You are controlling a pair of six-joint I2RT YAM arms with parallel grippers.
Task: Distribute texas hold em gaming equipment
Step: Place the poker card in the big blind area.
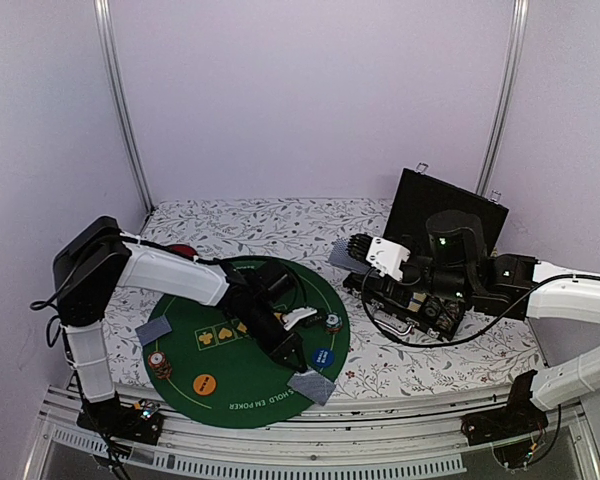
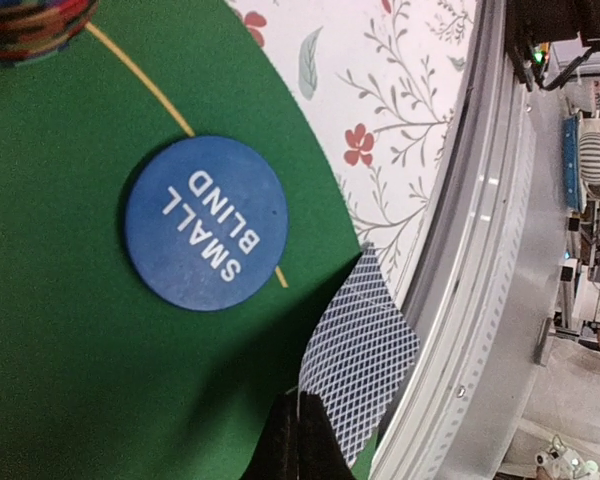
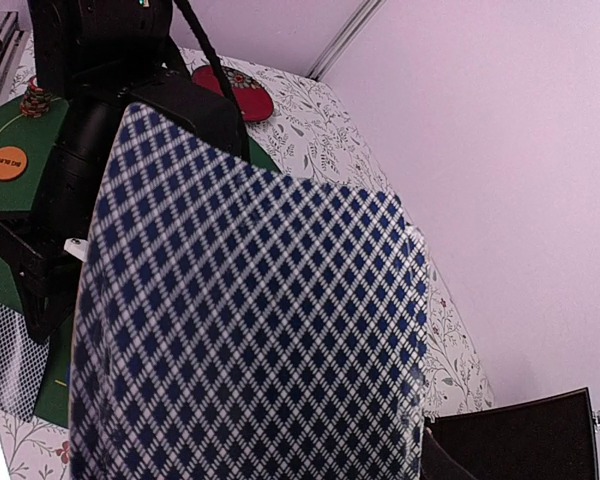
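Mat (image 1: 230,395), green, round, on floral cloth (image 1: 280,225). Far L: left card (image 1: 153,331) face down across mat's rim. Chip stack (image 1: 159,362) just beside it, nearer cam. Orange button (image 1: 205,383) close by on the felt. Red disc (image 1: 183,250) behind, off mat (partly hidden by L arm).

Left gripper (image 1: 292,360) low over mat's near-R part, jaws fully together, pinching corner of near card (image 1: 313,386). That card is face down and overhangs rim onto cloth. Blue button (image 2: 205,222), lettered SMALL BLIND, flat on felt just beside it, not touching. Second chip stack (image 1: 333,322) beyond, by R rim.

Right gripper (image 1: 356,255) up off table, R of mat, jaws part open w/ raised card (image 3: 250,330) between them. Single card or pack, can't tell. Black case (image 1: 450,215) open behind R arm.
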